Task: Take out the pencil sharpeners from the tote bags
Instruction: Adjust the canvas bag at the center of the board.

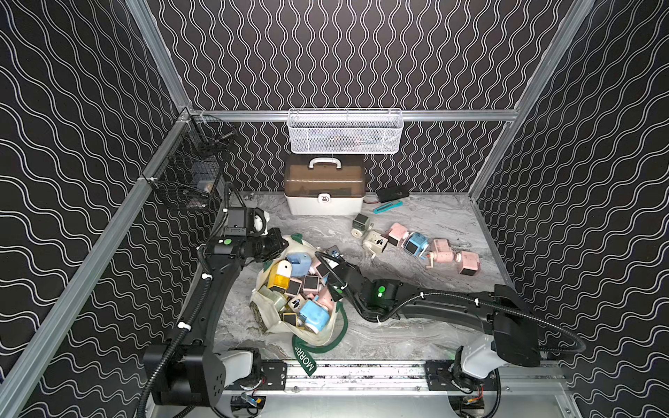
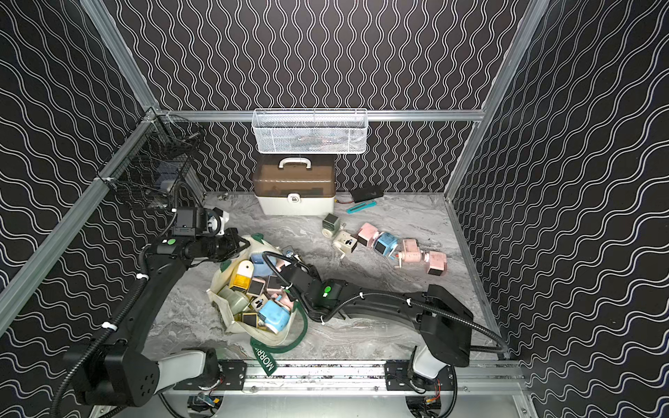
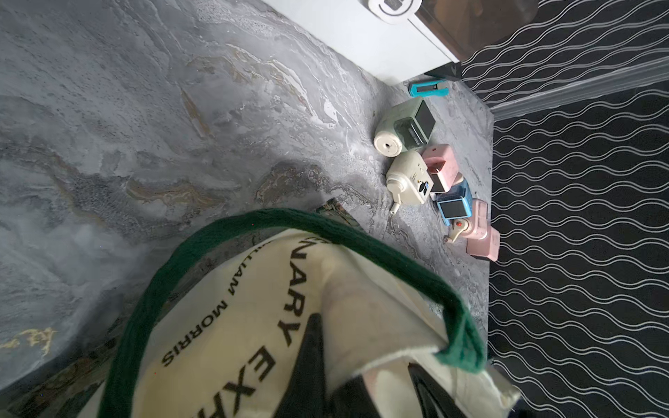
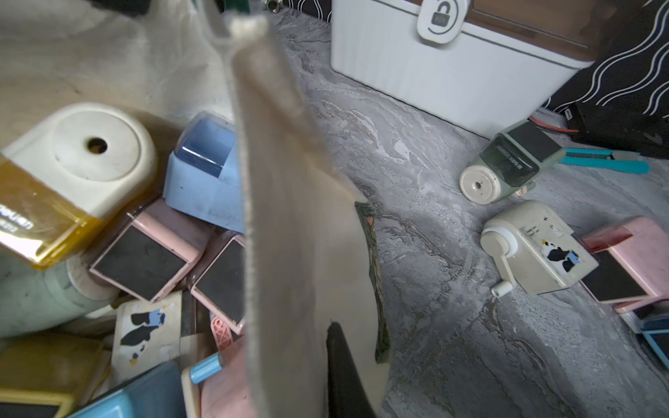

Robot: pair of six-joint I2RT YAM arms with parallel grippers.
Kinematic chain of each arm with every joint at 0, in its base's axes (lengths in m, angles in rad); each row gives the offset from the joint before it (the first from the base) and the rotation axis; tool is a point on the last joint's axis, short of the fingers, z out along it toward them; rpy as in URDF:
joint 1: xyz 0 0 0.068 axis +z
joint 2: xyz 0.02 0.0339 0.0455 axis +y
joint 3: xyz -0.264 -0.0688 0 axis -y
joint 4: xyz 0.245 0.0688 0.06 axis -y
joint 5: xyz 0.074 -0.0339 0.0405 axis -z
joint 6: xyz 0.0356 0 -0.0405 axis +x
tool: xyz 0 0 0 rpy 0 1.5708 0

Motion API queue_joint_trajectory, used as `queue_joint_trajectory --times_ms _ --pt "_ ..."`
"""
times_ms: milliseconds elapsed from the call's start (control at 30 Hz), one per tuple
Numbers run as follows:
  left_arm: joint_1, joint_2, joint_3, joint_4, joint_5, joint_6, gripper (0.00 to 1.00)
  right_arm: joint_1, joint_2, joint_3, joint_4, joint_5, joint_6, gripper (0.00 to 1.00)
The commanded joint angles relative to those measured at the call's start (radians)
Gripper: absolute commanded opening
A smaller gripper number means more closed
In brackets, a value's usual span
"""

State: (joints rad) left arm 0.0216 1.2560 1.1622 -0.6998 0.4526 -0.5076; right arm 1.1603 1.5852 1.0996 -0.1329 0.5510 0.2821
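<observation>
Cream canvas fills the foreground of both wrist views, because each arm has the tote bag [image 1: 264, 302] by its rim. The left gripper [image 3: 362, 347] is clamped tight on the cloth at the edge of the mouth toward the back wall, beside a dark green strap [image 3: 152, 300]. The right gripper [image 1: 324, 267] is closed too. In its wrist view one black finger [image 4: 344, 369] lies against the outer face of the canvas wall, so it appears to pinch the rim on the right arm's side rather than any sharpener. Holding two opposite edges looks meant to shift the bag.

Just across the cloth from the right gripper lies the heap of pencil sharpeners [image 1: 300, 289], pink, blue, amber-topped and cream, filling the bag. Farther out on the table [image 1: 398, 325], a row of sharpeners [image 1: 416, 246] lies toward the right wall, well apart from both grippers and near the white-and-brown case [image 1: 324, 195].
</observation>
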Motion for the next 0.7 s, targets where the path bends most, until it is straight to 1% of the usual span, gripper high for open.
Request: queue_joint_trajectory --times_ms 0,133,200,267,500,567,600,667 --pt "-0.043 0.016 0.056 0.067 -0.064 -0.033 0.0 -0.037 -0.048 -0.054 0.057 -0.026 0.047 0.07" --pt "-0.122 0.07 0.15 0.122 -0.122 -0.062 0.0 -0.08 -0.074 -0.118 0.141 -0.094 0.062 0.05" --pt "-0.153 0.122 0.22 0.105 -0.144 -0.036 0.0 -0.08 -0.074 -0.132 0.165 -0.109 0.049 0.05" --pt "-0.161 0.16 0.261 0.098 -0.161 -0.002 0.0 -0.08 -0.07 -0.146 0.189 -0.133 0.054 0.06" --pt "-0.16 0.169 0.182 0.205 -0.233 0.14 0.0 -0.081 -0.016 -0.116 0.166 -0.2 0.056 0.06" --pt "-0.148 0.169 0.181 0.196 -0.239 0.167 0.0 -0.082 -0.021 -0.129 0.187 -0.225 0.044 0.07" --pt "-0.148 0.17 0.181 0.195 -0.236 0.176 0.0 -0.081 -0.025 -0.135 0.194 -0.234 0.039 0.07" --pt "-0.143 0.168 0.154 0.235 -0.182 0.178 0.0 -0.081 -0.047 -0.153 0.217 -0.26 0.01 0.07"
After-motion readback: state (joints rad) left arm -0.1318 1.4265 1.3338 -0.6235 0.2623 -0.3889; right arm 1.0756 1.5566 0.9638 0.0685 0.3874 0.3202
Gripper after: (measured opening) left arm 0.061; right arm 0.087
